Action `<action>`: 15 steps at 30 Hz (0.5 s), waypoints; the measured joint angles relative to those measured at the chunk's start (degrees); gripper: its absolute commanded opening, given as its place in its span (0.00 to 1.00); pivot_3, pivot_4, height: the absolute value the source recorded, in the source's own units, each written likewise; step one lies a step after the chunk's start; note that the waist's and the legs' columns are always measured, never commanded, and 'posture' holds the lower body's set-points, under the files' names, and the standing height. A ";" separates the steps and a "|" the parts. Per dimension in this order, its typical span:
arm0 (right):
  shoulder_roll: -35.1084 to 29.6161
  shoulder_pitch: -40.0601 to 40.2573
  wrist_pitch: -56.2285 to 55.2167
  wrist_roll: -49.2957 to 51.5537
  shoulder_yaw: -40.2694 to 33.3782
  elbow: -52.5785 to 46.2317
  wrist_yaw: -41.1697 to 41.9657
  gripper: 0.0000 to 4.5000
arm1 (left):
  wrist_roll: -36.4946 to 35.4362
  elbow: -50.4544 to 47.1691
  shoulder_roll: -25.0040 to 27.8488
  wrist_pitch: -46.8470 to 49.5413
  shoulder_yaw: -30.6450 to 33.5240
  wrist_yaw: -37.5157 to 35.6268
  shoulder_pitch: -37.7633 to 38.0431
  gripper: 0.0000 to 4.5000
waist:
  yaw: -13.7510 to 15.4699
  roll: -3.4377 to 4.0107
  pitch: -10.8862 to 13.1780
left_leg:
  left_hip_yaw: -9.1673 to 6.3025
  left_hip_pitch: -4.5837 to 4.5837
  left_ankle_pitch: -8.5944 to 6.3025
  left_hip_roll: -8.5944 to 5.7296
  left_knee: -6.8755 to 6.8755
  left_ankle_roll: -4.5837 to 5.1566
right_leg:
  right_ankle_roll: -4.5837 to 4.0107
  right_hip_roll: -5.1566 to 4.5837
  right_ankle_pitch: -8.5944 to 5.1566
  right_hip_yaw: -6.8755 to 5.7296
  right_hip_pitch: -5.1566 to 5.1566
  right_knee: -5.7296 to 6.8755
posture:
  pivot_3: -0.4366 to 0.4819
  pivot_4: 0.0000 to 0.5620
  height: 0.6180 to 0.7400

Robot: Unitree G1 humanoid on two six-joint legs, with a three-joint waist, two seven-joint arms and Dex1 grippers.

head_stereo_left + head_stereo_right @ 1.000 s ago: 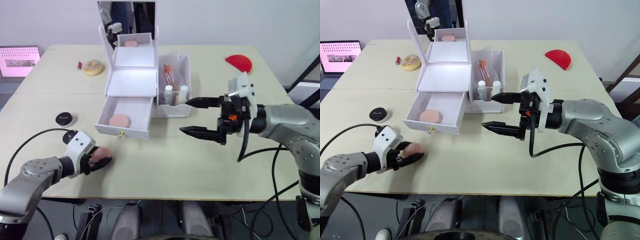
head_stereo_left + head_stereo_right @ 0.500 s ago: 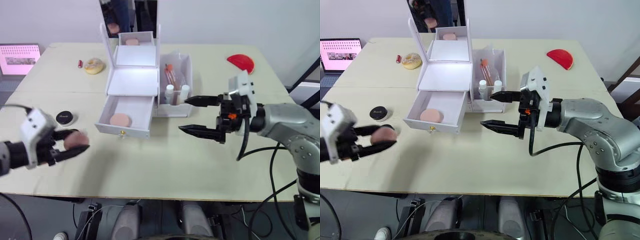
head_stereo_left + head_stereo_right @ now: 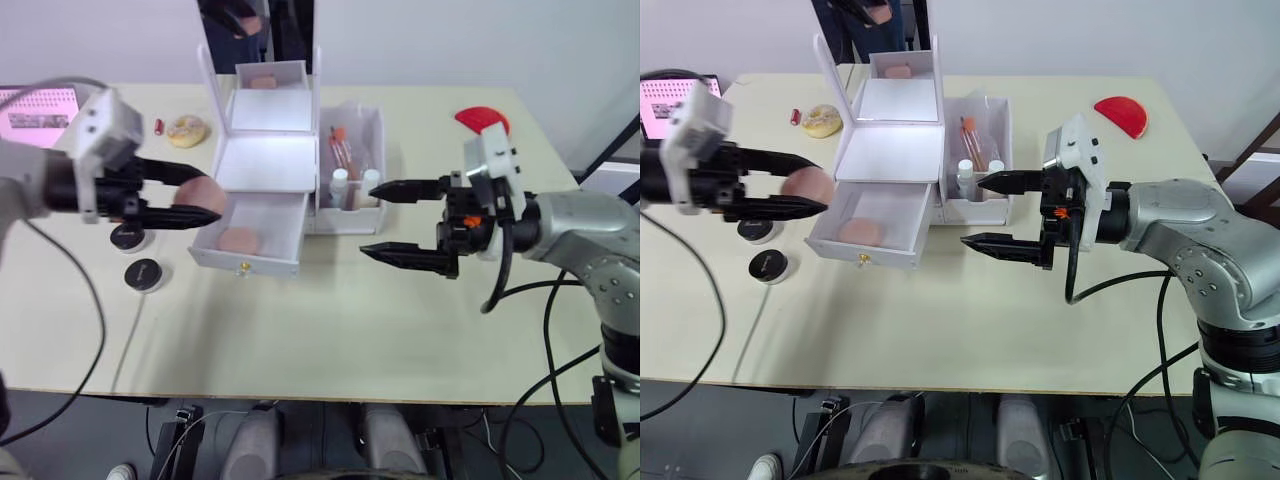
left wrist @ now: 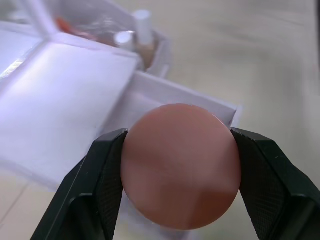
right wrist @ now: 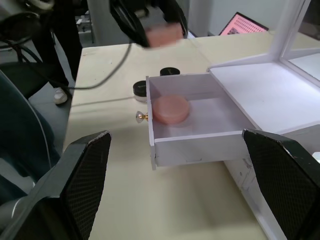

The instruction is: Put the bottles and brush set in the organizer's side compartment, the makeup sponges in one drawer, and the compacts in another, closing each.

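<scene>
My left gripper (image 3: 207, 197) is shut on a round pink makeup sponge (image 3: 198, 192), held in the air at the left edge of the white organizer's (image 3: 262, 160) open lower drawer (image 3: 283, 222). The left wrist view shows that sponge (image 4: 181, 165) clamped between the black fingers (image 4: 100, 175). Another pink sponge (image 3: 239, 240) lies inside the drawer. Two white-capped bottles (image 3: 340, 186) and the brush set (image 3: 341, 152) stand in the side compartment (image 3: 377, 132). Two black compacts (image 3: 144, 274) lie on the table left of the drawer. My right gripper (image 3: 368, 224) is open and empty, right of the organizer.
A red half-round object (image 3: 482, 120) lies at the back right. A yellow ring-shaped item (image 3: 187, 131) and a small red tube (image 3: 159, 128) sit back left, near a pink screen (image 3: 35, 105). A mirror (image 3: 255, 30) stands up behind the organizer.
My left arm has lifted the sponge from the table's near left edge and carried it up beside the open drawer. The right gripper has barely moved.
</scene>
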 measured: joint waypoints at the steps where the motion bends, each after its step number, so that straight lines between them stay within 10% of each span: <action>1: 0.00 0.10 0.02 -0.14 0.02 -0.27 -0.35 1.00 | 1.84 2.46 -1.67 -1.45 -2.51 -1.57 -1.88 0.59 | -0.06 -0.01 0.00 | 0.00 -0.01 0.00 0.00 0.00 0.00 | 0.11 0.01 0.06 0.00 -0.01 0.01 | 0.48 0.27 1.00; 15: 0.15 2.42 2.21 1.64 -0.66 -4.98 -6.67 1.00 | 14.39 16.36 -14.91 -13.07 -14.37 -13.85 -12.11 0.59 | -0.05 -0.01 0.01 | -0.03 -0.03 0.01 0.00 0.02 0.01 | 0.23 0.02 0.06 0.00 -0.03 0.07 | 0.48 0.27 1.00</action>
